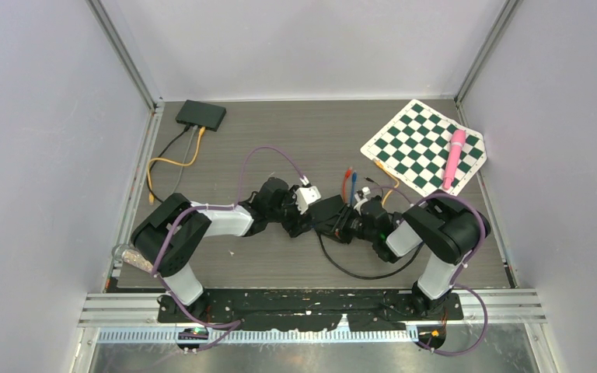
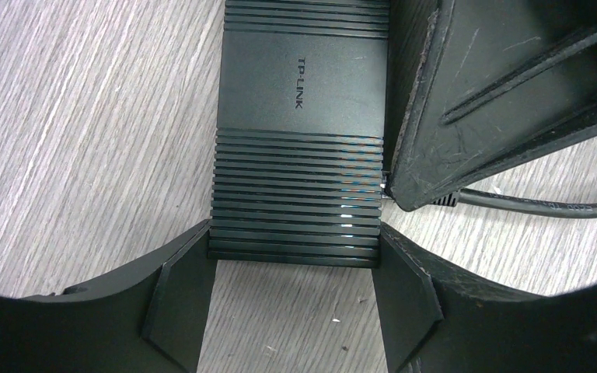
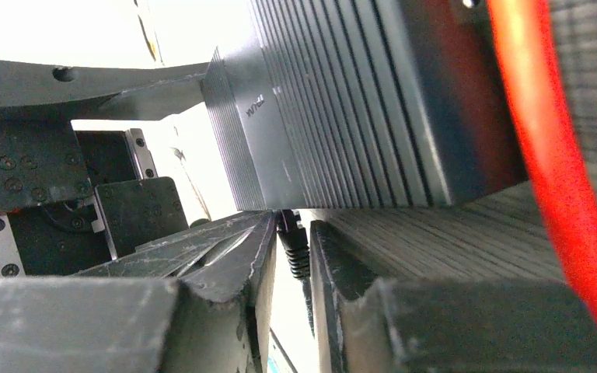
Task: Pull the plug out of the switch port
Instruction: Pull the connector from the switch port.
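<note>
A black ribbed TP-LINK switch [image 2: 299,101] lies on the wooden table; it also shows in the top view [image 1: 328,210] and the right wrist view [image 3: 357,116]. My left gripper [image 2: 294,235] is shut on the switch's near end, one finger on each side. My right gripper [image 3: 294,229] is closed around the black plug [image 3: 295,249], which sits at the switch's side. The plug's black cable [image 2: 544,203] runs off to the right and loops towards the near edge [image 1: 357,272]. In the top view the left gripper [image 1: 313,221] and the right gripper [image 1: 348,225] meet at the switch.
Red [image 1: 347,180] and blue [image 1: 353,186] cables lie beside the switch; the red one [image 3: 560,155] passes close to my right fingers. A checkered board [image 1: 424,146] with a pink object [image 1: 454,159] lies back right. A second black box [image 1: 200,115] with yellow cable [image 1: 172,162] sits back left.
</note>
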Motion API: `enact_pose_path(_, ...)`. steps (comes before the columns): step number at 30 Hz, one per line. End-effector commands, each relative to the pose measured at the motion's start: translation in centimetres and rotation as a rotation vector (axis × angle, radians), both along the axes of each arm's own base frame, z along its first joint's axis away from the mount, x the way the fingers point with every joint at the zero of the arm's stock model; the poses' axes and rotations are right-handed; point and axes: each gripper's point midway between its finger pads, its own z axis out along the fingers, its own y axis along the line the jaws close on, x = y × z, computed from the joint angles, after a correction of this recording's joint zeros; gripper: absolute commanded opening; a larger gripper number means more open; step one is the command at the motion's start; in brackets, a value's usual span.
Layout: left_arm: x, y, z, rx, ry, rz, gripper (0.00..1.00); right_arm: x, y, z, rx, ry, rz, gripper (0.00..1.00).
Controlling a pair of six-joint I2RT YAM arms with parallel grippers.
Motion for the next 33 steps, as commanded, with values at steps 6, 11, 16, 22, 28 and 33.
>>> enact_pose_path(6,-2.0,0.8,-2.3,0.055,0.077,-0.024,0.47,-0.2,-2.4,-3.4,-0.283,0.025,0.014,0.14)
enact_pose_path(11,-1.9,0.7,-2.4,0.056,0.078,-0.027,0.47,-0.7,-2.4,-2.5,-0.302,-0.029,0.074,0.15)
enact_pose_path(16,-1.9,0.6,-2.4,0.049,0.080,-0.028,0.47,0.4,-2.5,-2.2,-0.351,-0.046,0.068,0.39)
enact_pose_path(22,-2.0,0.7,-2.4,0.050,0.080,-0.029,0.47,1.6,-2.0,-2.1,-0.346,-0.031,0.028,0.43)
enact_pose_path(28,-2.0,0.7,-2.3,0.049,0.079,-0.029,0.47,1.3,-2.2,-3.1,-0.356,-0.014,0.033,0.27)
enact_pose_path(33,-2.0,0.6,-2.5,0.049,0.083,-0.031,0.46,0.7,-1.9,-2.7,-0.307,-0.058,0.057,0.28)
